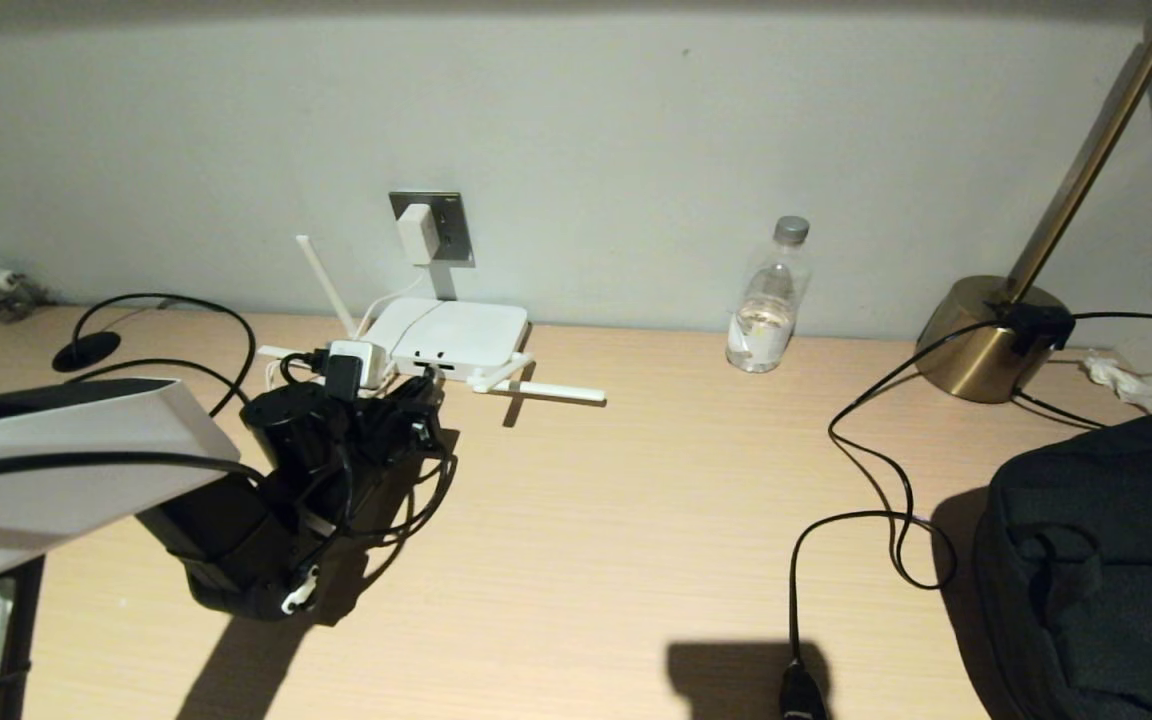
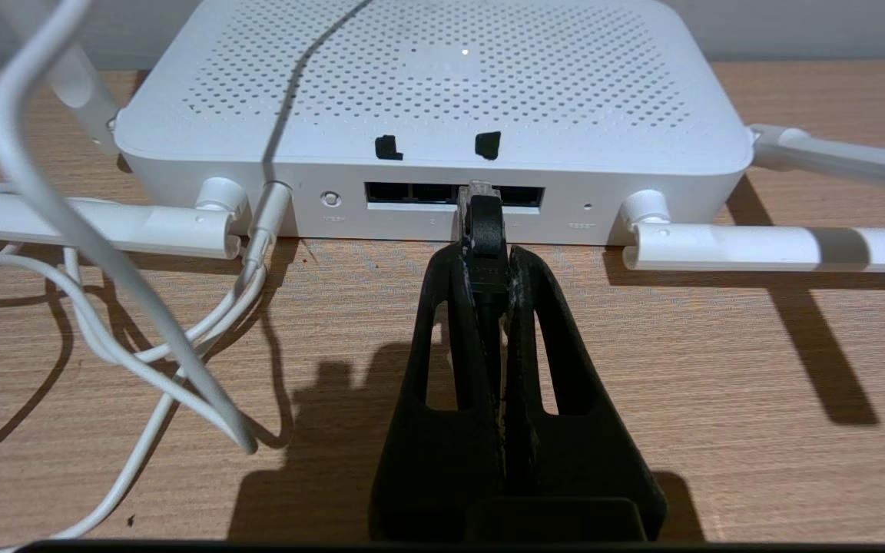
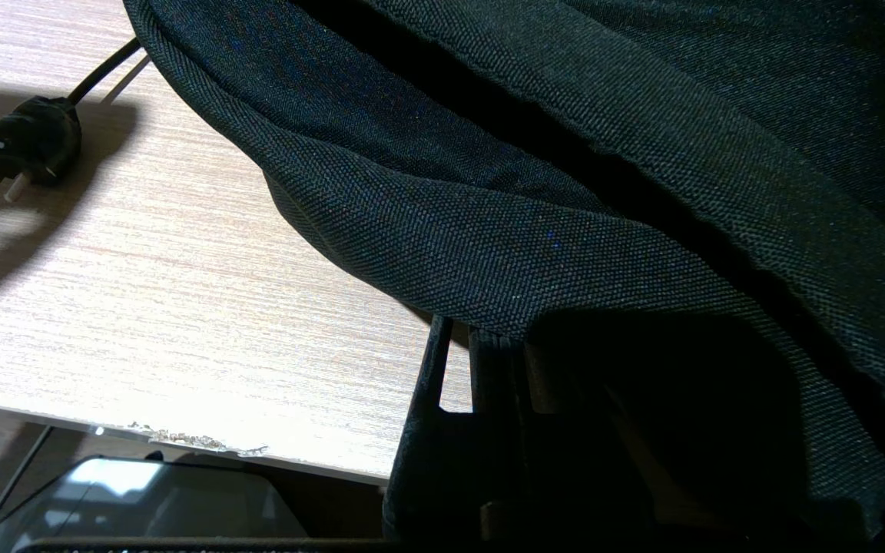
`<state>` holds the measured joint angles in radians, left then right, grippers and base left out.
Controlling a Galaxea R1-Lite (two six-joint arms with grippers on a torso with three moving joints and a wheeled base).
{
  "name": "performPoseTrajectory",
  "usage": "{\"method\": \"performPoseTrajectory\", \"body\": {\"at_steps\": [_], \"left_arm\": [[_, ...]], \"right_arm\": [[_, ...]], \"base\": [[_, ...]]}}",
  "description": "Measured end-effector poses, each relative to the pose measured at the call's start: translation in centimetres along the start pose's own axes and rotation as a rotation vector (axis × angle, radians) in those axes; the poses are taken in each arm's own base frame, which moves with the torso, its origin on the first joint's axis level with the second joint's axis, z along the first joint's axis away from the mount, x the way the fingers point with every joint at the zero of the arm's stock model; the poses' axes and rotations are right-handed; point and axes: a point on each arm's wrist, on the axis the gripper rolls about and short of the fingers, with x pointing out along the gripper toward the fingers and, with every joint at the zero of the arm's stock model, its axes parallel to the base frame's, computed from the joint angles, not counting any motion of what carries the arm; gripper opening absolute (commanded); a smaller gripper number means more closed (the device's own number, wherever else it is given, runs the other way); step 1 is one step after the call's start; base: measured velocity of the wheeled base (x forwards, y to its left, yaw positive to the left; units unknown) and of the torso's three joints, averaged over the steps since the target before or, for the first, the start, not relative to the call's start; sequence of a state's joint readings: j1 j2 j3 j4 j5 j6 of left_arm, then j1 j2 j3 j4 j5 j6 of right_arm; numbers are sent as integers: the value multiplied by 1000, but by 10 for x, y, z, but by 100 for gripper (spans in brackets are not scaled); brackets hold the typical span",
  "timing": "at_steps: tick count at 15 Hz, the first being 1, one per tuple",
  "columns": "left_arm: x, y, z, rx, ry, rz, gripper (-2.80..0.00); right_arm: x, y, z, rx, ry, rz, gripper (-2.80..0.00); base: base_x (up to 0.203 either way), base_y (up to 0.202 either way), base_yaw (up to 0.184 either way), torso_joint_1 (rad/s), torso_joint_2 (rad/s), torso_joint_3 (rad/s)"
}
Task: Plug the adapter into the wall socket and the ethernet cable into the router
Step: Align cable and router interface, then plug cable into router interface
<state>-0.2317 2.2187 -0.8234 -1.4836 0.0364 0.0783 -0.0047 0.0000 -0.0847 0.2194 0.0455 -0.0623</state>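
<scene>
The left gripper (image 2: 483,265), black with slotted fingers, is closed on the thick black ethernet cable (image 2: 482,230), whose small clear plug tip sits at the dark port row straight ahead of the fingertips, on the front edge of the flat white perforated router (image 2: 442,84). Two black tape marks lie on the router's top just above the ports; the tiny lettering under the button and the pinhole is too small to read with certainty. White stick antennas (image 2: 757,247) lie flat on either side of the gripper, and loops of thin white cord (image 2: 104,253) crowd one side; bare wooden desk (image 2: 719,384) stays open on the other. Beyond the router, the small white adapter (image 1: 416,234) sits in the grey square wall socket (image 1: 451,225). The right gripper (image 3: 481,384) is closed on nothing, parked at the desk's near edge under a dark fabric bag (image 3: 565,153).
</scene>
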Motion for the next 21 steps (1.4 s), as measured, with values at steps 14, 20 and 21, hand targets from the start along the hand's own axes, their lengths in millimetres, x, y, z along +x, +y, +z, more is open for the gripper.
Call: {"method": "performPoseTrajectory", "body": {"at_steps": [14,20,21], "left_arm": [[15,2,-3,10,26,6,-280],[13,-2,-3,10,31,41,-280],[13,-4,-2,8,31,50,-280]], "right_arm": [[0,0,0,0,0,0,-280],[0,0,0,0,0,0,-280],[0,0,0,0,0,0,-280]], "base": [[0,0,0,0,0,0],[0,0,0,0,0,0],[0,0,0,0,0,0]]}}
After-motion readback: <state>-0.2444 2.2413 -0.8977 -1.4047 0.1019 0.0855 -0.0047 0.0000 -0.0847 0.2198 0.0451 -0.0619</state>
